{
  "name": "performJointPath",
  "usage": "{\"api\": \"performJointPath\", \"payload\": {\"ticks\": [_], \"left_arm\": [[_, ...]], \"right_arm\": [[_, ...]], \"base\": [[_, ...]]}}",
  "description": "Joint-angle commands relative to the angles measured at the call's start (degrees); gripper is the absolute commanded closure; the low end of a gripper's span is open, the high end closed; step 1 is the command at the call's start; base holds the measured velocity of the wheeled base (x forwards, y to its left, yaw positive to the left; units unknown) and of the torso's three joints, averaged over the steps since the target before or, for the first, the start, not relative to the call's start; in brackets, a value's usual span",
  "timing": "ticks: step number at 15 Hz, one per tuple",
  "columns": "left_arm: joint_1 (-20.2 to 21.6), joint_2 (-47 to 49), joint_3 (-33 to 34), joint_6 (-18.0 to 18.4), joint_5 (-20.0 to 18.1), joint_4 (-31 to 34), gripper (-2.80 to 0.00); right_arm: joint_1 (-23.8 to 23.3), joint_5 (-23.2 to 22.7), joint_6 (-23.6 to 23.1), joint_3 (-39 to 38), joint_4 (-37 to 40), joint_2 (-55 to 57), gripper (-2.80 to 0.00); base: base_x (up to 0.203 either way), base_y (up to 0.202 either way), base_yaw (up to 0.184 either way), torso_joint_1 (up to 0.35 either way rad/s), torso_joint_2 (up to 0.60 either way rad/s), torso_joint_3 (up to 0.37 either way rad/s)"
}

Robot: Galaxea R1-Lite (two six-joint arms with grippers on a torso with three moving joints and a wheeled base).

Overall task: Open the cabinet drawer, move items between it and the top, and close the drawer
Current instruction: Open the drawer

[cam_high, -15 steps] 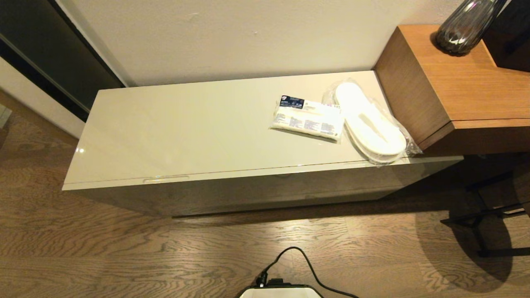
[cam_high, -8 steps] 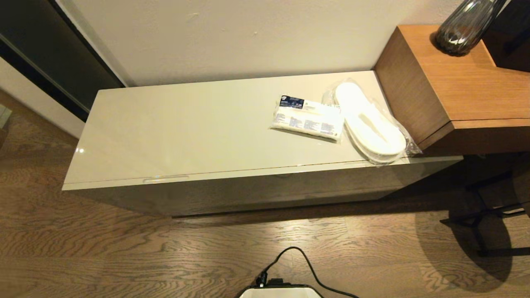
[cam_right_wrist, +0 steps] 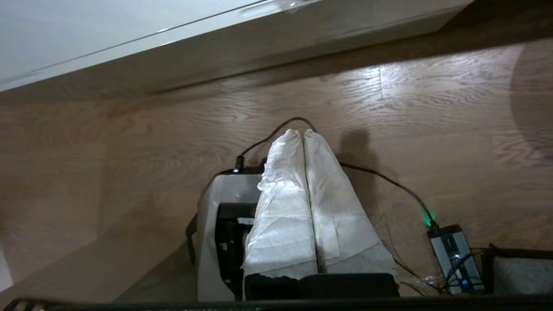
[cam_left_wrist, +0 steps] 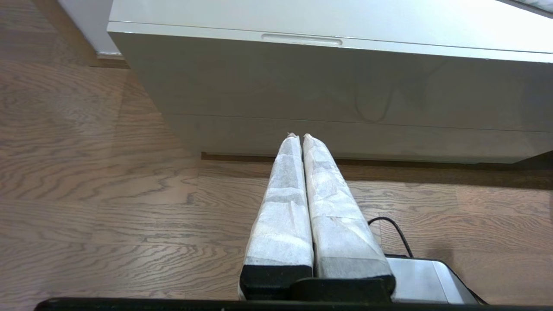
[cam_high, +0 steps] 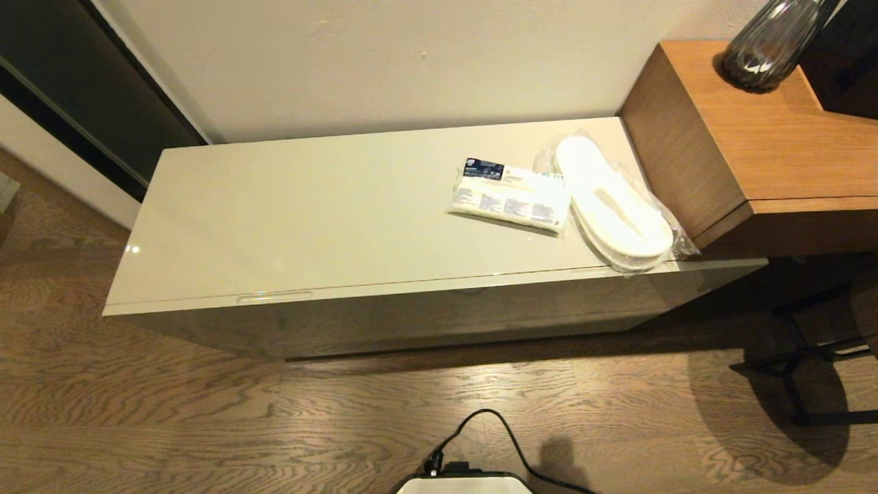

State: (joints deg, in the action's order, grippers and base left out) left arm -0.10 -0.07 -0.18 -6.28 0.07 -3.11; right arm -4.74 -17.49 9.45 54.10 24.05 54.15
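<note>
Drawer (cam_high: 439,312) shut; packet (cam_high: 509,197) and slippers (cam_high: 612,206) wait on top (cam_high: 309,219). Left gripper (cam_left_wrist: 297,136), right gripper (cam_right_wrist: 301,131) low over floor, jaws pressed together, empty.

Cream cabinet top, two items

The top (cam_high: 309,213) carries a white packet (cam_high: 509,199) toward three o'clock; bagged slippers (cam_high: 612,204) lie just beside it, farther toward three.

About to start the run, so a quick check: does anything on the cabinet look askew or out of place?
One small thing: the bagged slippers lie angled, their near end overhanging the front edge of the top. The white packet lies flat; the drawer is shut.
</note>
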Motion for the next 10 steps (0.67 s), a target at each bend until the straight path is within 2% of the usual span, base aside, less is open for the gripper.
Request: {"api": "performJointPath", "payload": {"ticks": [1,3,5,8,10], "left_arm": [[0.0,0.1,0.0,0.0,0.0,-0.1,0.0],[0.0,0.1,0.0,0.0,0.1,-0.1,0.0],[0.0,0.1,0.0,0.0,0.0,-0.1,0.0],[0.0,0.1,0.0,0.0,0.0,-0.1,0.0],[0.0,0.1,0.0,0.0,0.0,-0.1,0.0]], "right_arm": [[3.4,2.5,0.2,-1.6,-10.4,18.5,0.0],[9.3,5.1,0.7,-2.8,-17.1,26.2,0.0],[15.8,7.7,0.9,-3.2,-20.1,32.3,0.0],[24.2,16.4,0.6,-0.1,-20.2,37.9,0.0],[26.9,21.1,0.6,2.9,-17.8,41.8,0.0]], "base": [[0.0,0.0,0.0,0.0,0.0,0.0],[0.0,0.0,0.0,0.0,0.0,0.0],[0.0,0.0,0.0,0.0,0.0,0.0],[0.0,0.0,0.0,0.0,0.0,0.0],[0.0,0.0,0.0,0.0,0.0,0.0]]}}
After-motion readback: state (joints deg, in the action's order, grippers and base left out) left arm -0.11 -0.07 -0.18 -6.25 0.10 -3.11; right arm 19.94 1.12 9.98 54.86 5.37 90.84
